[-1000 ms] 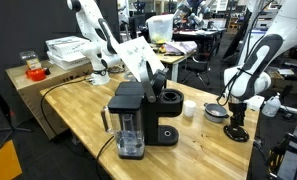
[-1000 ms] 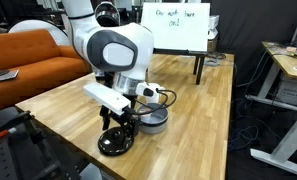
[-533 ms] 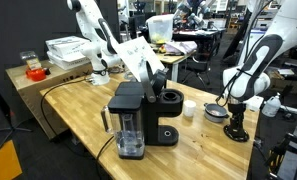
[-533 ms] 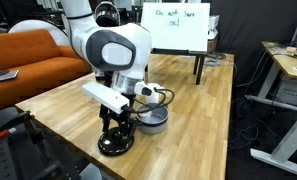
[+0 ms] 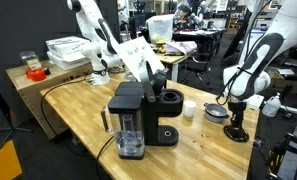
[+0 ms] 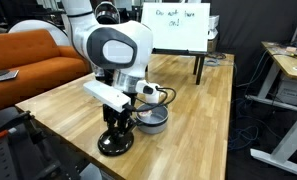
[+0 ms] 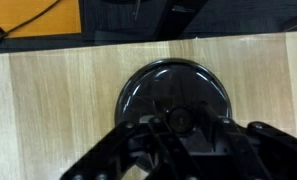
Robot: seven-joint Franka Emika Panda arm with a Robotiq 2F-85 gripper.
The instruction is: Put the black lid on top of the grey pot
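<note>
The black lid (image 7: 173, 88) lies flat on the wooden table, glossy and round, with a small knob in its middle. My gripper (image 7: 178, 122) points down at a tilt over it, and its fingers have closed in around that knob. In both exterior views the gripper (image 5: 236, 124) (image 6: 115, 131) reaches down onto the lid (image 5: 236, 134) (image 6: 114, 146) near the table's edge. The grey pot (image 5: 217, 113) (image 6: 154, 119) sits on the table right beside the lid, uncovered.
A black coffee machine (image 5: 140, 115) stands mid-table with a small white cup (image 5: 189, 108) next to it. A whiteboard (image 6: 174, 26) stands at the far end of the table, and the table's edge (image 6: 88, 160) runs close to the lid.
The jaws have closed from wide open in onto the lid's knob. The arm and the lid have stayed in place.
</note>
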